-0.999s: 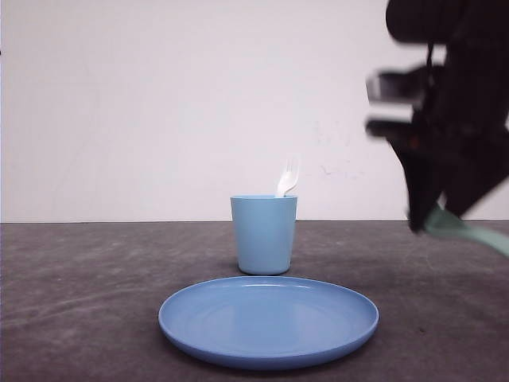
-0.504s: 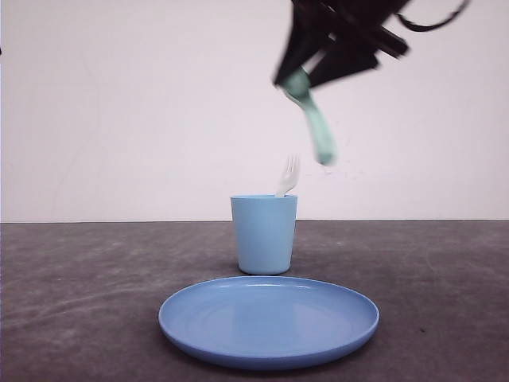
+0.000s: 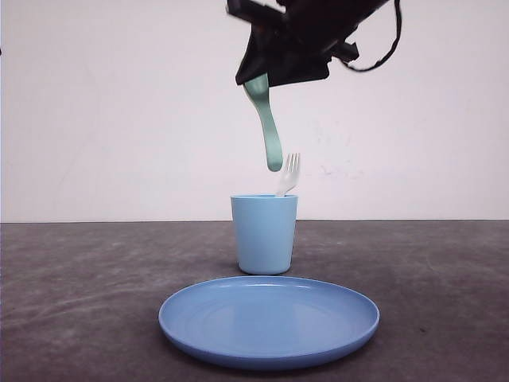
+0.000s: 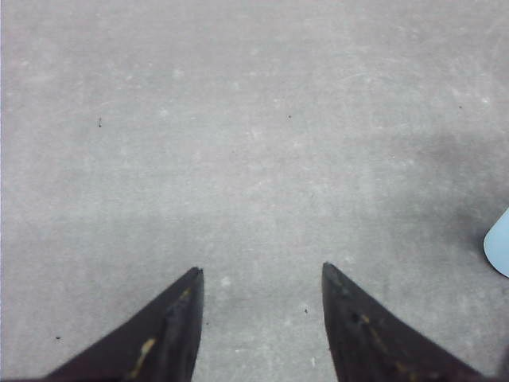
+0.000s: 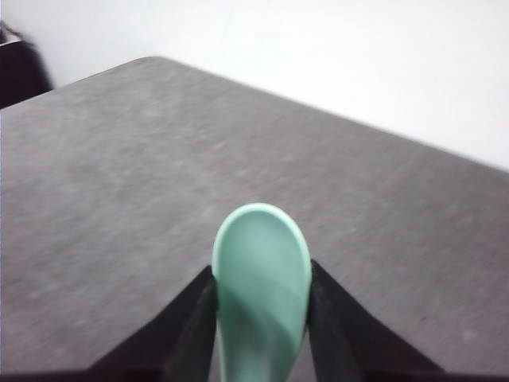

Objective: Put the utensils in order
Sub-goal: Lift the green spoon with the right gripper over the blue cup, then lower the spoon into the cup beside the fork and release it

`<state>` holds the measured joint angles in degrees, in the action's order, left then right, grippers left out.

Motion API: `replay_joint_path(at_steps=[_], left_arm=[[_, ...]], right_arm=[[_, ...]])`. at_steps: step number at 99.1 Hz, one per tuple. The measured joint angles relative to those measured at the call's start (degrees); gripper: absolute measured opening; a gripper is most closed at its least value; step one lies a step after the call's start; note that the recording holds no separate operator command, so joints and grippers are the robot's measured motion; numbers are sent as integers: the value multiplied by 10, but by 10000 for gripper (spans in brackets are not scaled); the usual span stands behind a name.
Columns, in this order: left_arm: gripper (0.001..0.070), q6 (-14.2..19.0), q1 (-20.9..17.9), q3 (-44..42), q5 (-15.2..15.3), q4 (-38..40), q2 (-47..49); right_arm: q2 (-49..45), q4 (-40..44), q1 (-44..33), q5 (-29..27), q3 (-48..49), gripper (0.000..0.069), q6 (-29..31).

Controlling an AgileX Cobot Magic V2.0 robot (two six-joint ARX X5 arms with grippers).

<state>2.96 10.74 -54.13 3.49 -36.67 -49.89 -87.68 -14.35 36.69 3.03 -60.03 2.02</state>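
My right gripper (image 3: 256, 79) is high in the front view, shut on the upper end of the mint-green spoon (image 3: 269, 127). The spoon hangs almost straight down, its lower tip just above the rim of the light blue cup (image 3: 264, 235) and slightly left of the white fork (image 3: 289, 175). The fork stands in the cup with its tines up. In the right wrist view the spoon (image 5: 262, 278) sits squeezed between the black fingers (image 5: 195, 318) of the right gripper (image 5: 261, 267). My left gripper (image 4: 262, 268) is open over bare table, nothing between its fingers.
A round blue plate (image 3: 183, 318) lies in front of the cup, near the table's front edge. The dark grey table (image 3: 79, 278) runs back to a white wall. A light blue edge (image 4: 499, 251) shows at the side of the left wrist view.
My right gripper has carried the spoon up and left from the right side to above the cup. The spoon now hangs closer to vertical and higher than before.
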Motion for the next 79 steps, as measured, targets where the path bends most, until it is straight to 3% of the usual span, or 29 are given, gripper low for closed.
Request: replay_joint_path(at_steps=[31, 79], left_arm=[[280, 0, 0, 0, 0, 0, 0], [280, 0, 0, 0, 0, 0, 0]], right_arm=[[-57, -37, 0, 0, 0, 152, -46], [-126, -29, 0, 0, 0, 152, -52]])
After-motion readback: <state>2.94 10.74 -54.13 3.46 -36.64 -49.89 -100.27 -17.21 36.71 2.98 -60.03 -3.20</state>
